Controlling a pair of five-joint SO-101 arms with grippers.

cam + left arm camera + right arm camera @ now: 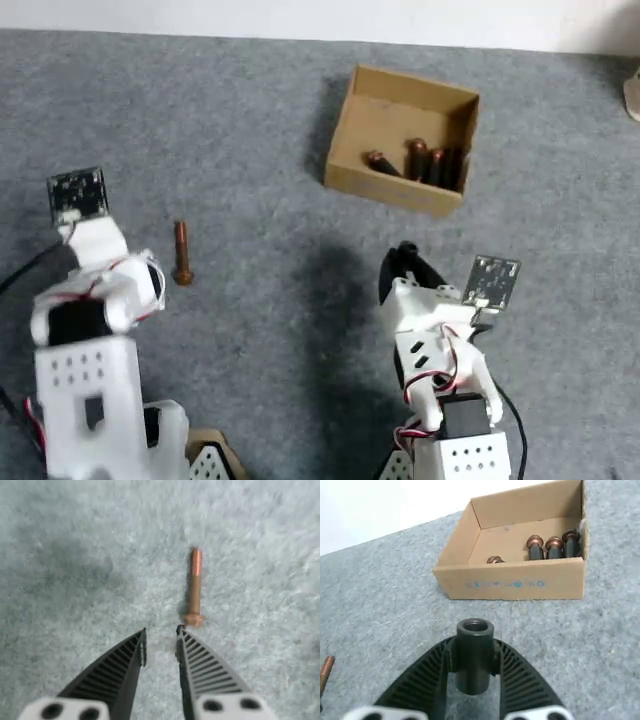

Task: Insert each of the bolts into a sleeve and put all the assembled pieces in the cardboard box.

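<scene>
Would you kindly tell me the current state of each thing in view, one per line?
bolt, lying flat on the carpet, unsleeved
sleeve, bore empty, clamped by the right gripper
cardboard box, open, four assembled pieces inside
left gripper, open, empty, tips beside the bolt's head
right gripper, shut on the sleeve

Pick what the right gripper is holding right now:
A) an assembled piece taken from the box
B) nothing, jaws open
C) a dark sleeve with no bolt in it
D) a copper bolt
C: in the right wrist view the right gripper is shut on a dark sleeve whose open end is empty, while the loose bolt lies on the grey surface near the left gripper.
</scene>
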